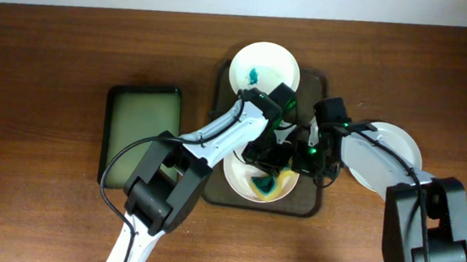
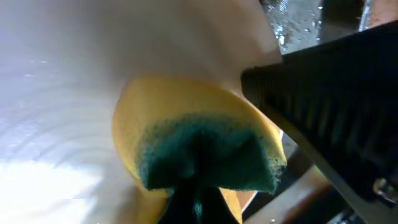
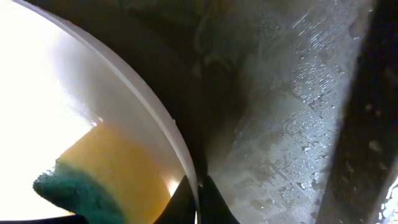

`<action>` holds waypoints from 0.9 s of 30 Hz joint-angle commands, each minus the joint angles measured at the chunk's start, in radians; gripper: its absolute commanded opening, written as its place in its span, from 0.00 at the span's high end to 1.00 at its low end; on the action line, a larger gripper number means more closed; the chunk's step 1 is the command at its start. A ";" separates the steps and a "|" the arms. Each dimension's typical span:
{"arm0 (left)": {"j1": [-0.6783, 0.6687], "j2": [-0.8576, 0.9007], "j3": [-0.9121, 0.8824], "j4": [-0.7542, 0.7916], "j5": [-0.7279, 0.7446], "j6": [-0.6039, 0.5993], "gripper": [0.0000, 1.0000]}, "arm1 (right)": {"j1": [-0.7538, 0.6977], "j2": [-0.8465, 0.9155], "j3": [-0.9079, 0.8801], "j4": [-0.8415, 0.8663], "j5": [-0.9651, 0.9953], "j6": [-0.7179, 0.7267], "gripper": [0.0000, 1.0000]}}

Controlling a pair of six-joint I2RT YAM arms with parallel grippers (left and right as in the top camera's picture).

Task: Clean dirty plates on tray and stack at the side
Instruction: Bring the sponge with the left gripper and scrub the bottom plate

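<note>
The tray [image 1: 312, 80], a dark rectangle with rounded corners and a raised rim, is set at the middle of the brown wooden table [image 1: 53, 64], and bare wood is seen on every side of it. Two round white plates are carried on it. The far plate [image 1: 275, 67], marked by a teal smear, overlaps the tray's far rim, and the near plate [image 1: 242, 181] lies at the near rim. A third, the side plate [image 1: 367, 170], plain white, is found on the table just right of the tray and is partly crossed by the right arm. A smaller green tray [image 1: 140, 131] with a black rim is placed to the left, apart from the large one. Both arms are crowded over the near plate. The left gripper [image 2: 194, 204] is closed on a sponge [image 2: 199, 149], yellow foam with a rough green face, which is pressed against the plate's smooth, glossy surface. The right gripper [image 3: 198, 200] is pinched onto that plate's thin right rim. Water beads and streaks are seen on the tray's bare floor beside it.
</note>
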 commanded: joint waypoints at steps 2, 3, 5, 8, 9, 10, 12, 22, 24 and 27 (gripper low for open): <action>0.012 0.017 -0.009 0.015 -0.013 0.024 1.00 | 0.001 0.008 -0.008 0.019 0.063 0.031 0.96; 0.026 0.017 -0.009 0.013 -0.132 0.024 1.00 | 0.001 0.008 -0.008 0.019 0.063 0.031 0.96; 0.069 0.011 -0.008 0.000 -0.326 0.010 1.00 | 0.001 0.008 -0.008 0.018 0.063 0.031 0.96; 0.155 -0.026 -0.008 -0.028 -0.500 -0.023 1.00 | 0.001 0.008 -0.008 0.018 0.063 0.031 0.96; 0.188 -0.044 -0.008 -0.028 -0.566 -0.033 1.00 | 0.001 0.008 -0.008 0.018 0.063 0.031 0.96; 0.206 -0.057 -0.008 -0.024 -0.587 -0.033 1.00 | 0.001 0.008 -0.008 0.018 0.063 0.031 0.96; 0.213 -0.062 -0.008 -0.024 -0.598 -0.033 1.00 | 0.001 0.008 -0.008 0.018 0.064 0.031 0.96; 0.045 -0.062 -0.040 0.206 -0.295 -0.032 1.00 | 0.002 0.008 -0.008 0.018 0.064 0.027 0.96; 0.005 -0.062 -0.040 0.254 -0.240 -0.032 1.00 | 0.002 0.008 -0.008 0.017 0.064 0.001 0.96; -0.015 -0.062 -0.040 0.287 -0.169 -0.033 1.00 | 0.002 0.008 -0.008 0.015 0.064 0.001 0.96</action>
